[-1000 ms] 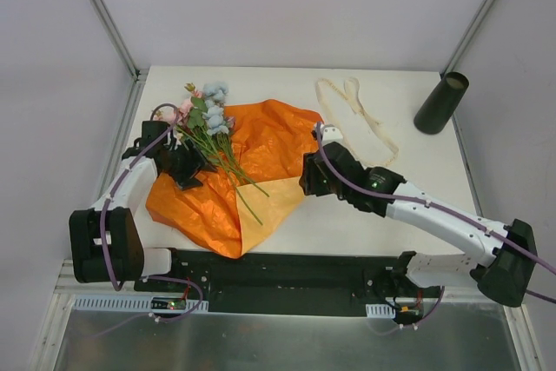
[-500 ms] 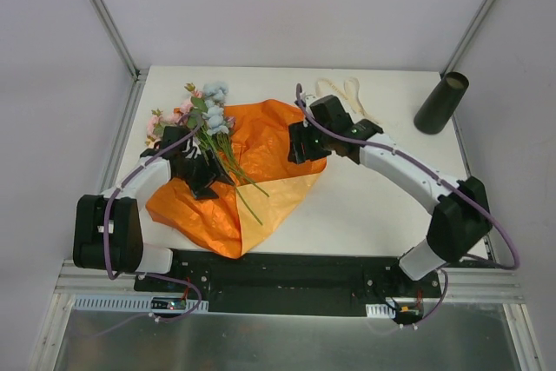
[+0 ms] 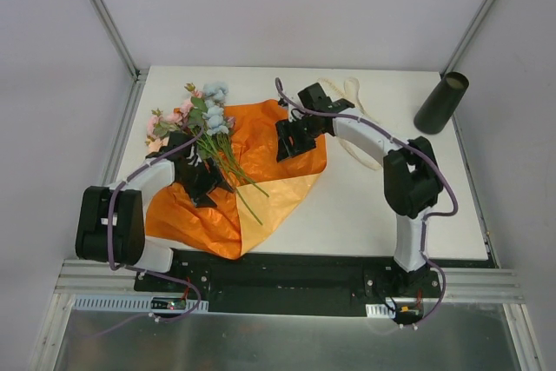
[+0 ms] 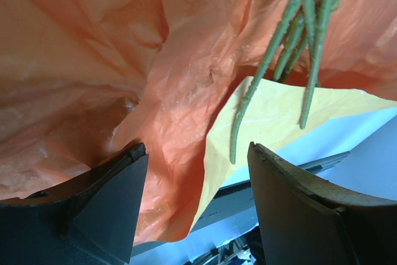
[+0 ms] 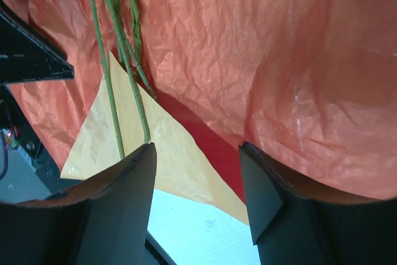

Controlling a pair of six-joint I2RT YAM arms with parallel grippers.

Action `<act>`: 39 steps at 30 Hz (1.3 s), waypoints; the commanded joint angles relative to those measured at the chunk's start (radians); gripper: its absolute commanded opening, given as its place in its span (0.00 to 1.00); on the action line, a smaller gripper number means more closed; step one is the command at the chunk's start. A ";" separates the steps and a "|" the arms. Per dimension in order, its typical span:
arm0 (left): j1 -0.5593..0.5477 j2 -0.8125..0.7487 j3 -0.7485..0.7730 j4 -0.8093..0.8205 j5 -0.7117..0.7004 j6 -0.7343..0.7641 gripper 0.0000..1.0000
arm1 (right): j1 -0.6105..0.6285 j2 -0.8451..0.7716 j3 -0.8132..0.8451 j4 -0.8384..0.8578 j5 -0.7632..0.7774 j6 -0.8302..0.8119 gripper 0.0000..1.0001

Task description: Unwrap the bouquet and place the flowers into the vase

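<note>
The bouquet lies unwrapped: its orange paper (image 3: 195, 215) is spread flat on the table. The flowers (image 3: 207, 103) rest across it, blooms at the far left and green stems (image 3: 243, 188) running toward the near edge. My left gripper (image 3: 205, 188) hovers open over the paper just left of the stems (image 4: 273, 60), with nothing between its fingers (image 4: 105, 203). My right gripper (image 3: 287, 145) stands open above the paper's far right part (image 5: 260, 48); the stems (image 5: 115, 91) lie to its left. The dark vase (image 3: 441, 103) stands upright at the back right.
A cream ribbon (image 3: 373, 128) lies loose behind the right arm, partly covered by it. A pale yellow underside of the paper (image 3: 269, 202) is folded up at the near corner. Metal frame posts border the table on both sides.
My right arm has swung from the paper's near right side to its far right part, jaws opening wider. My left gripper has slid slightly nearer along the stems.
</note>
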 commanded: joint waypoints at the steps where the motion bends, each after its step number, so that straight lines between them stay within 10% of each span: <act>1: -0.003 0.055 0.027 -0.005 -0.043 -0.018 0.68 | -0.001 0.071 0.073 -0.064 -0.176 -0.079 0.62; 39: -0.005 0.105 0.050 -0.001 -0.147 -0.020 0.68 | 0.055 0.359 0.254 -0.230 -0.399 -0.199 0.50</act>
